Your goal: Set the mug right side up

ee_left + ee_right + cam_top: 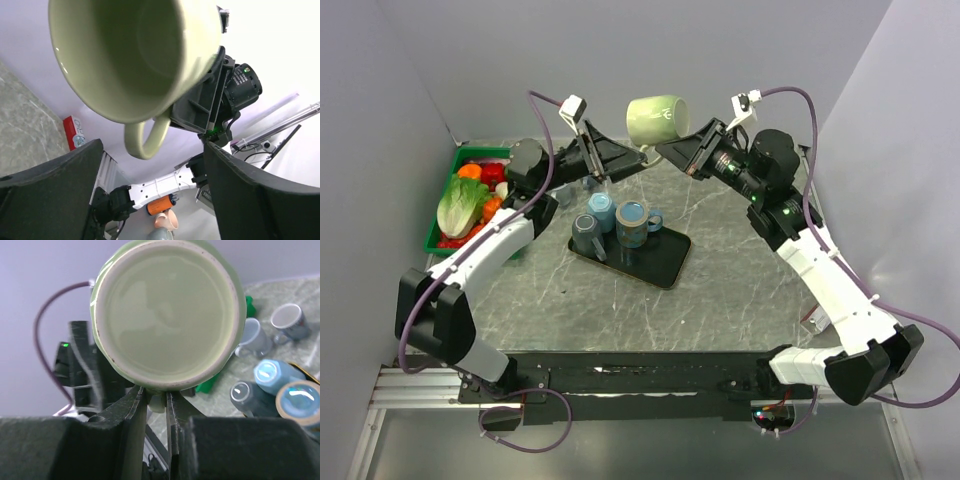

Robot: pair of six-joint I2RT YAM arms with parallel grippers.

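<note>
The left arm (485, 250) crosses the table (740, 290) and hides the near end of the bin (480, 152). We see only part of its load: a lettuce (460, 205) among red and orange vegetables we cannot name for sure. The tray (655, 262) carries three cups (633, 222), all base up. The mug (657, 118) is held high over the table's far side. It lies on its side, mouth toward the left gripper (632, 160) and base toward the right gripper (156, 405). Its handle points down, partly between the right fingers (137, 410), which pinch it tight. The left fingers (50, 195) stand spread wide near the mouth, gripping nothing. Two grey cups (290, 320) stand beyond the tray.
</note>
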